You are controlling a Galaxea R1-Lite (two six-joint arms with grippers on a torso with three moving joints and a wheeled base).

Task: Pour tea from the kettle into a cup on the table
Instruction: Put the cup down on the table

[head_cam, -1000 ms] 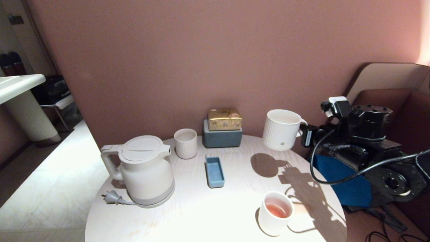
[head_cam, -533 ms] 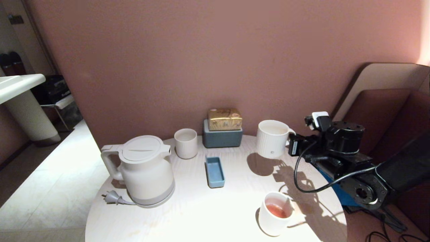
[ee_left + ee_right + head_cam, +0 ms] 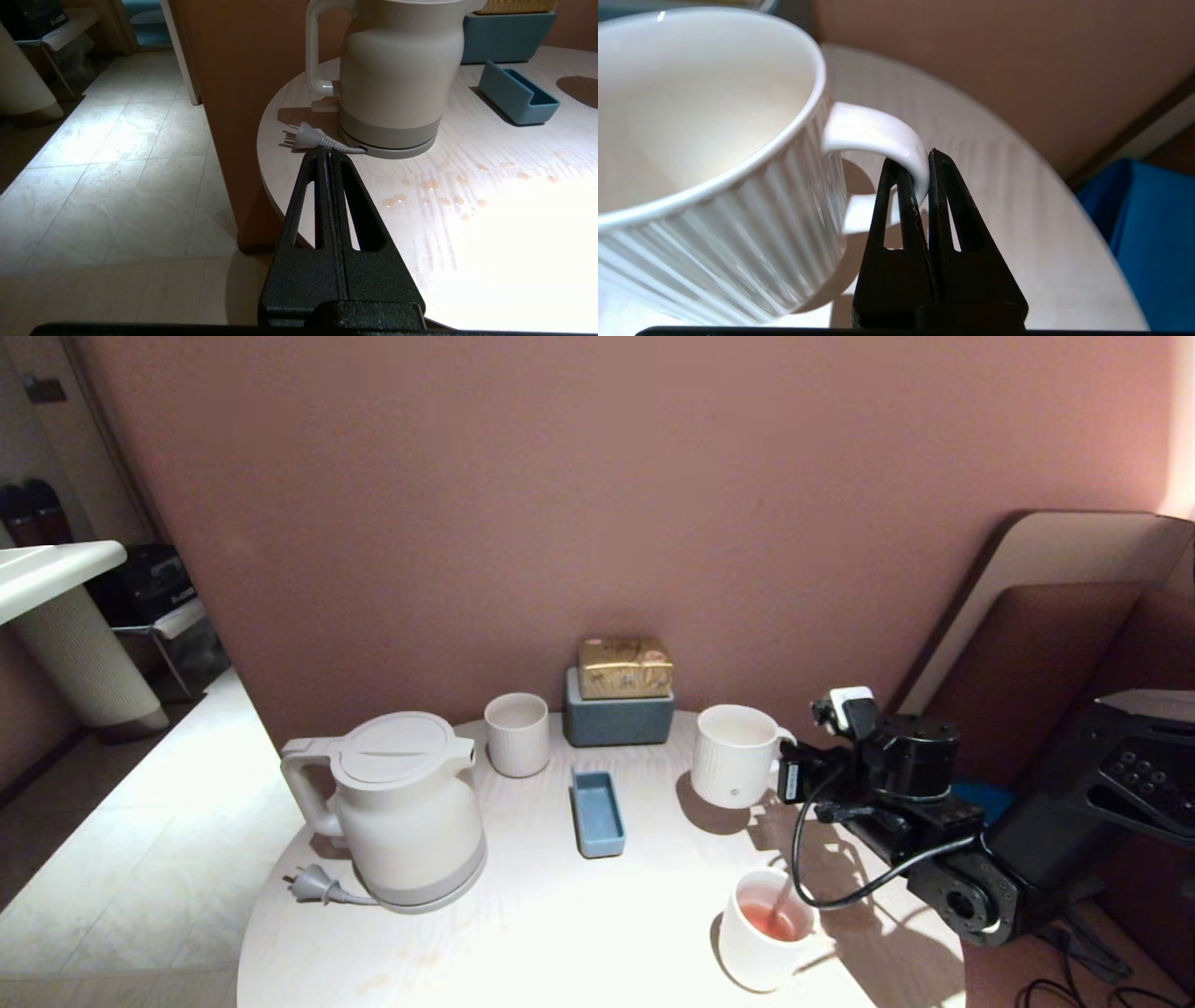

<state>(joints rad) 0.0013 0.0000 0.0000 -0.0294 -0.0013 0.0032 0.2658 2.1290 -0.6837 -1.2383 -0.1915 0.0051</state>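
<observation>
Pinkish-brown wall backs the round pale worktop (image 3: 579, 933). On its left stands the kettle (image 3: 397, 807) on its grey base, upright, lid on, its plug (image 3: 313, 884) lying loose beside it. Far right of centre, the ribbed cup (image 3: 733, 754) sits low at the worktop — the right tool (image 3: 920, 179) pinches its loop handle between pressed fingers. A second white cup (image 3: 767, 929) holding reddish tea (image 3: 770, 919) stands near right. The left tool (image 3: 329, 156) (fingers pressed together, holding nothing) hangs off the worktop's left edge, near the plug.
</observation>
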